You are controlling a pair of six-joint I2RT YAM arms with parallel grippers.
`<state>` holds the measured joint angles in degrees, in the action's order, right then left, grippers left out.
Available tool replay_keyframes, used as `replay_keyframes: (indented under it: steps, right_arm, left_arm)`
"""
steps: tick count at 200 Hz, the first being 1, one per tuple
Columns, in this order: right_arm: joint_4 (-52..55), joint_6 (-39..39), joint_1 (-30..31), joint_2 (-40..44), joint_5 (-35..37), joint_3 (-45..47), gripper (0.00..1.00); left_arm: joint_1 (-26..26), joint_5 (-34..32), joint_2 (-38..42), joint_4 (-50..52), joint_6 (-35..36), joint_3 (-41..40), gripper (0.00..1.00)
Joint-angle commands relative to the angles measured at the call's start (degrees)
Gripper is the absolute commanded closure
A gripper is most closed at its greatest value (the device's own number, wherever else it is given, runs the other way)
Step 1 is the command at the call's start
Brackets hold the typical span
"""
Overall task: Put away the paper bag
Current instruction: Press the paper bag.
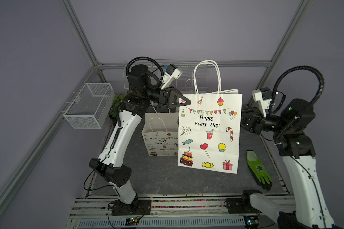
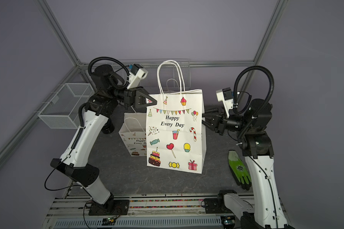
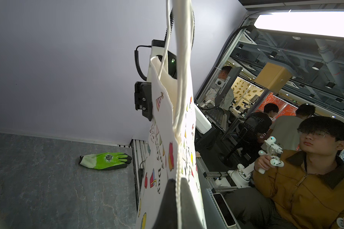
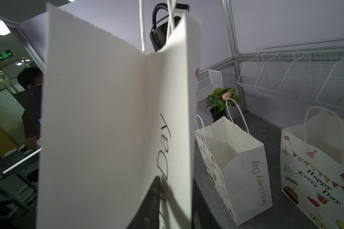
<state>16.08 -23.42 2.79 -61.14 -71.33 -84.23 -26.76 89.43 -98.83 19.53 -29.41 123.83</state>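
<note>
Right wrist view alone shows a pink flower past the paper bag.

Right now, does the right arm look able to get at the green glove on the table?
Probably yes, though not freely. The green glove lies uncovered beside that arm's base. But the right tool is at the side of the paper bag and would have to leave it first.

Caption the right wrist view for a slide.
Paper bag, side-on, fills the frame; two more bags and a potted plant behind.
</note>
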Motion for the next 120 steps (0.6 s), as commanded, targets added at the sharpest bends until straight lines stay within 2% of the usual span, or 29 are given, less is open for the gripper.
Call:
replay_keyframes:
  steps: [1, 23, 43, 48, 57, 67, 81, 89, 100, 120]
  right_arm:
    - [3.5, 2.8, 0.4, -0.6, 2.9, -2.2, 0.83]
    - [8.3, 6.4, 0.0, -0.6, 6.1, -4.2, 0.85]
    - [6.0, 4.0, -0.9, 0.7, 8.4, -4.3, 0.86]
    - [4.4, 2.8, -0.9, 1.0, 8.2, -3.9, 0.80]
    - [0.4, -0.1, -0.9, 1.7, 7.7, -3.0, 0.59]
    - [-4.7, -3.9, -0.8, 2.0, 6.4, -1.7, 0.44]
    - [-9.4, -8.1, -0.4, 2.0, 4.9, -0.9, 0.28]
    - [-9.6, -8.4, 0.0, 1.8, 4.5, -0.8, 0.24]
    - [-9.4, -8.1, 0.3, 1.6, 4.4, -0.8, 0.23]
    - [-9.0, -7.9, 0.7, 0.9, 4.5, -0.8, 0.39]
  left_arm:
    - [-0.3, 0.6, -0.3, -2.1, -2.3, -1.1, 1.00]
    - [-0.4, 0.5, 0.4, -3.4, -3.2, -2.9, 1.00]
    - [-0.3, 0.5, 1.2, -4.2, -3.5, -4.6, 1.00]
    - [-0.3, 0.5, 1.3, -4.2, -3.5, -5.0, 1.00]
    - [-0.3, 0.6, 1.5, -4.4, -3.5, -5.7, 1.00]
    - [-0.3, 0.7, 1.5, -4.5, -3.5, -6.2, 1.00]
    - [-0.3, 0.7, 1.5, -4.7, -3.5, -6.5, 1.00]
    - [-0.3, 0.7, 1.5, -4.7, -3.4, -6.5, 1.00]
    - [-0.3, 0.7, 1.3, -4.8, -3.6, -6.6, 1.00]
    - [-0.5, 0.6, 1.2, -4.7, -3.5, -6.5, 1.00]
